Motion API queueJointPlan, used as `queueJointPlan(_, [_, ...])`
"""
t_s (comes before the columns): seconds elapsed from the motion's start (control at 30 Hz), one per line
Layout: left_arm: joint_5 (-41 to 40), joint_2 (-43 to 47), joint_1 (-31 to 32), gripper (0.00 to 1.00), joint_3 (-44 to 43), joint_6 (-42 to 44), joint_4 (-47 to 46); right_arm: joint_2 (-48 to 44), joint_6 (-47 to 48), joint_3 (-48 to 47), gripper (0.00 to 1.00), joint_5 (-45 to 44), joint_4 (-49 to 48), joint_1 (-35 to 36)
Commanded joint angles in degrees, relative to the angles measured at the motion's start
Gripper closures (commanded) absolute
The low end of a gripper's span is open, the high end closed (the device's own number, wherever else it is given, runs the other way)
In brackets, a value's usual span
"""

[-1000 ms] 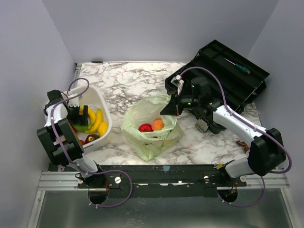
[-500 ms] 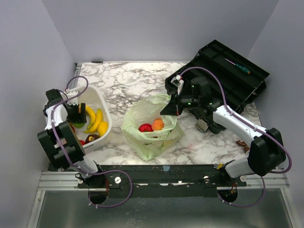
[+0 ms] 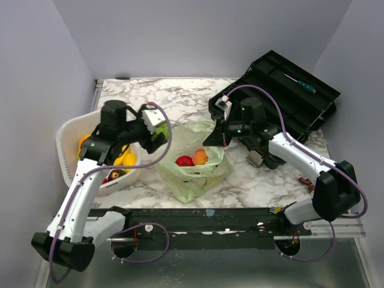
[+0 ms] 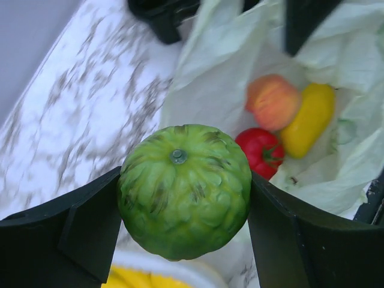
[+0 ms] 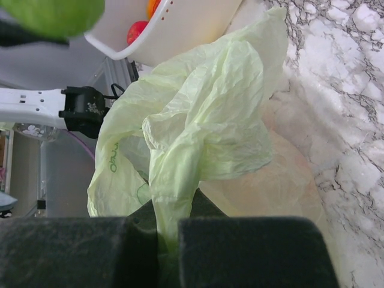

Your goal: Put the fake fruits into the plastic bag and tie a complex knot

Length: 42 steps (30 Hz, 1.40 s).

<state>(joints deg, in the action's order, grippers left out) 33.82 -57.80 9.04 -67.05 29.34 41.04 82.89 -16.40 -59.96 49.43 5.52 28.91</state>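
On the marble table, centre: plastic bag [image 3: 192, 171], pale green and crinkly, lying with its mouth open and facing up; this is the landmark for every place below.
Bag contents: red tomato [image 3: 183, 161] and orange fruit [image 3: 200, 156] side by side inside the bag; the left wrist view also shows a yellow fruit [image 4: 309, 119] touching the orange one.
Left gripper [image 3: 157, 133]: at the bag's left rim, raised off the table, between the bag and the basket.
Left gripper state: clamped on the green round fruit [image 4: 185, 191], one finger on each flank, stem side facing the wrist camera.
Green round fruit, place: off the table in the left jaws, just outside the bag's left edge, with the bag's open mouth beyond it.
Right gripper [image 3: 217, 137]: at the bag's far right rim.
Right gripper state: fingers pressed together on a gathered fold of the bag's rim, lifting that edge.
White basket [image 3: 69, 144]: left of the bag, near it.
Basket contents: yellow bananas [image 3: 126, 161], a dark purple piece [image 3: 116, 174] and something red, mostly hidden by the left arm.
Black toolbox [image 3: 288, 99]: open, behind and right of the bag, with a screwdriver [image 3: 302, 84] lying in it.
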Motion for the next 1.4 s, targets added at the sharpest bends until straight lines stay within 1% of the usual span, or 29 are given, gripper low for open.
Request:
queueJointPlan(0.0, [-1.0, -4.1, 17.1, 0.30, 3.3, 6.5, -5.7, 0.7, 0.7, -2.3, 0.99, 2.4, 0.9, -0.2])
queueJointPlan(0.07, [-2.5, -6.5, 22.2, 0.29, 5.7, 10.0, -8.9, 0.4, 1.0, -2.4, 0.99, 2.7, 1.1, -0.3])
queueJointPlan(0.17, [-3.0, -10.5, 26.2, 0.29, 9.4, 13.5, -14.6, -0.2, 1.2, -2.1, 0.99, 3.0, 1.3, -0.3])
queueJointPlan(0.23, [-3.8, -13.8, 28.5, 0.26, 10.8, 14.6, -18.6, -0.4, 1.1, -1.7, 0.99, 3.3, 1.0, -0.3])
queueJointPlan(0.3, [-4.9, -17.1, 30.2, 0.19, 10.8, 15.6, -20.7, -0.6, 1.0, -1.5, 0.99, 3.5, 0.9, -0.3])
queueJointPlan(0.37, [-5.5, -19.7, 31.2, 0.11, 9.5, 15.2, -20.7, -0.8, 1.7, -1.3, 0.99, 3.5, 1.3, -0.3])
queueJointPlan(0.43, [-5.5, -20.1, 31.3, 0.03, 6.9, 13.2, -18.6, -1.3, 2.6, -1.3, 0.99, 3.4, 1.9, -0.3])
queueJointPlan(0.47, [-5.5, -19.7, 31.3, 0.02, 5.5, 11.9, -16.8, -1.6, 3.1, -1.3, 0.99, 3.3, 2.3, -0.3])
queueJointPlan(0.63, [-5.4, -13.2, 31.0, 0.02, 1.9, 8.4, -4.6, -2.6, 4.6, -0.4, 0.99, 3.7, 2.4, -0.3])
queueJointPlan(0.7, [-2.9, -10.8, 29.5, 0.02, 1.7, 8.1, 0.6, -3.1, 6.0, 0.0, 0.99, 4.0, 2.4, -0.3])
queueJointPlan(0.83, [-2.3, -10.9, 27.1, 0.01, 1.8, 6.6, 8.7, -5.3, 11.8, 1.4, 0.99, 4.9, 2.1, -0.2])
queueJointPlan(0.9, [1.1, -11.0, 25.7, 0.02, 2.4, 6.9, 12.0, -7.0, 15.5, 2.4, 0.99, 4.5, 2.3, -0.2])
queueJointPlan(0.97, [4.1, -9.6, 26.4, 0.10, 5.2, 9.4, 14.2, -8.5, 19.8, 3.6, 0.99, 4.2, 3.1, -0.2])
queueJointPlan(1.03, [4.6, -6.4, 28.9, 0.22, 10.3, 11.1, 13.7, -9.8, 22.5, 5.3, 0.99, 3.8, 3.7, -0.2])
queueJointPlan(1.1, [2.3, -3.6, 33.5, 0.38, 15.4, 11.1, 11.6, -11.0, 25.5, 7.0, 0.99, 3.7, 4.5, 0.0])
queueJointPlan(1.17, [-2.3, -1.6, 39.2, 0.48, 20.3, 9.1, 8.0, -12.2, 26.8, 9.0, 0.99, 2.7, 4.2, 0.3])
queueJointPlan(1.27, [-11.1, -2.3, 47.0, 0.51, 26.6, 4.7, 0.8, -13.2, 28.5, 11.9, 0.99, 1.6, 3.5, 1.2])
queueJointPlan(1.33, [-15.8, -5.6, 49.5, 0.53, 28.3, 2.7, -2.4, -13.5, 29.6, 13.4, 0.99, 1.0, 3.3, 1.8])
queueJointPlan(1.37, [-19.1, -7.1, 50.4, 0.52, 29.0, 1.6, -4.7, -13.7, 30.4, 14.0, 0.99, 0.6, 3.5, 2.1])
